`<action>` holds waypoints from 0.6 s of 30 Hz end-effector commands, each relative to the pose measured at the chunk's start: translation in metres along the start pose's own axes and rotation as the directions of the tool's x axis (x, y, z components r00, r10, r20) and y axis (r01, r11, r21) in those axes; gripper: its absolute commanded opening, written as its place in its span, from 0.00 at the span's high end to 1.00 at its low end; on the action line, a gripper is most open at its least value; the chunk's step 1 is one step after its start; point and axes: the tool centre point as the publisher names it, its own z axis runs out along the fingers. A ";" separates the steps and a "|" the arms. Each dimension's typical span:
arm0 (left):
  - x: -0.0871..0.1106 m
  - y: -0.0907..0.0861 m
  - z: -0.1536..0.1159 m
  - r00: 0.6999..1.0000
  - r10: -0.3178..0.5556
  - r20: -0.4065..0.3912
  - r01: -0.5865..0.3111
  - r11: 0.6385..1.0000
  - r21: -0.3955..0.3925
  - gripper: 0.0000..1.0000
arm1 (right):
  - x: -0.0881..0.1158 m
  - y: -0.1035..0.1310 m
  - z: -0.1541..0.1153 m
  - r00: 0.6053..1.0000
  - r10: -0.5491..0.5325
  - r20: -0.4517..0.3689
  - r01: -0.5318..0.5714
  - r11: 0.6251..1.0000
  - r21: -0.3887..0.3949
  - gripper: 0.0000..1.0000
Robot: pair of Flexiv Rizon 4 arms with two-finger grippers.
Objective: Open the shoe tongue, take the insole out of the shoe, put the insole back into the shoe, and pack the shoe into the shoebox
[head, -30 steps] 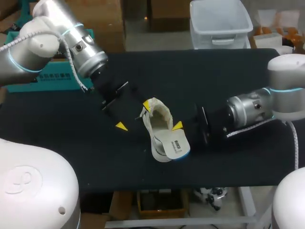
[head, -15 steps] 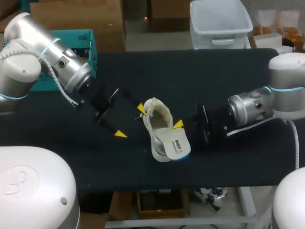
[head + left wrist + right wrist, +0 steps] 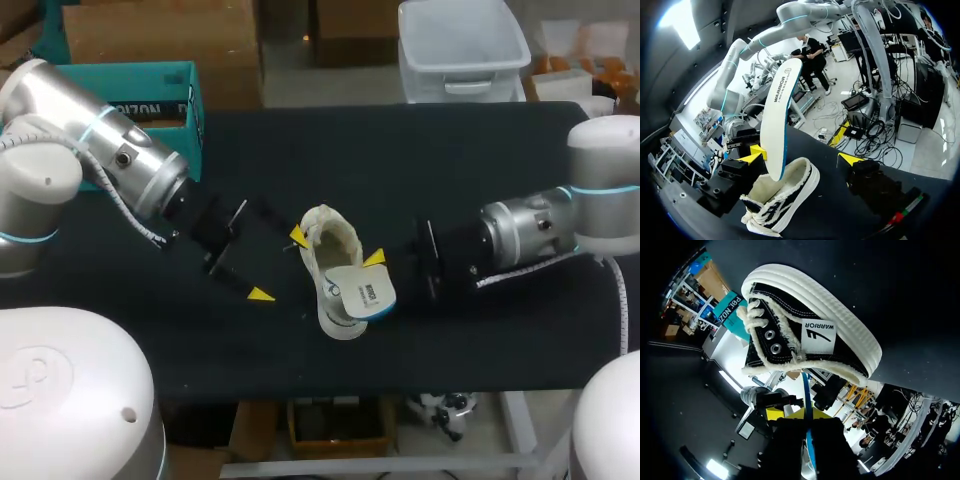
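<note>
Shoe point(image 3: 325, 248): on the middle of the black table point(image 3: 450, 170), opening upward.
Insole point(image 3: 363, 295): raised over the shoe.
Right gripper point(image 3: 372, 262): fingers pinching the insole's edge.
Left gripper point(image 3: 279, 265): fingers spread wide, empty, beside the shoe.

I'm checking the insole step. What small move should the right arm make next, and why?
Probably lower the insole slightly: the right gripper is shut on it, it stands nearly upright, and its lower end appears to sit at the opening of the shoe. The left gripper is open, so nothing steadies the shoe.
</note>
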 end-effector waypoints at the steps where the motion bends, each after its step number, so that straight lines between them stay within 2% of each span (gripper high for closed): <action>1: 0.012 0.008 0.012 0.991 0.011 0.131 -0.013 1.000 0.011 0.00 | -0.010 -0.009 0.002 1.000 -0.005 -0.021 0.005 1.000 -0.010 1.00; 3: 0.013 0.009 0.014 0.987 0.012 0.158 -0.018 0.999 0.031 0.00 | -0.011 -0.011 0.004 1.000 -0.010 -0.026 0.010 1.000 -0.012 1.00; 8: 0.013 0.012 0.024 0.975 0.013 0.220 -0.016 1.000 0.010 0.00 | -0.015 -0.003 0.012 0.999 -0.013 -0.046 0.013 1.000 -0.010 1.00; 18: 0.006 0.020 0.028 0.959 0.015 0.283 -0.029 0.999 0.045 0.00 | -0.010 0.008 0.020 0.999 -0.007 -0.051 0.008 1.000 0.006 1.00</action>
